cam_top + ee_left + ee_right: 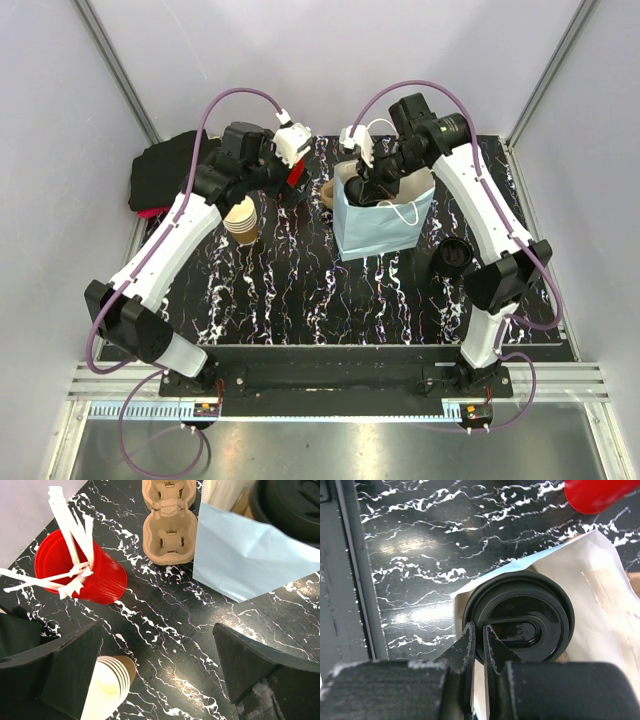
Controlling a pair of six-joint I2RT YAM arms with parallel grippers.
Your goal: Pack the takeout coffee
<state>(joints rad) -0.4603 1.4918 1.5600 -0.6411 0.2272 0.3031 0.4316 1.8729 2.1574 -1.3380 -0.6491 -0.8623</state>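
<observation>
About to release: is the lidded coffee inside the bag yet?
In the mouth: the black lid sits ringed by the blue bag's white inside, right jaws pinching its rim. Depth: cannot tell.

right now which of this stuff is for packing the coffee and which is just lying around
job: black lid pinched in right tool, blue bag
lying about: tan cup stack, red cup of utensils, pulp carrier, spare lids, black cloth

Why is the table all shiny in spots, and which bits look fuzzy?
Right wrist view: glare makes white patches on the glossy table; the right tool, pinched on the black lid, is fuzzy because it's so close. Left wrist view: the open left tool is dark, soft-edged. Top view: even light, sharp.
</observation>
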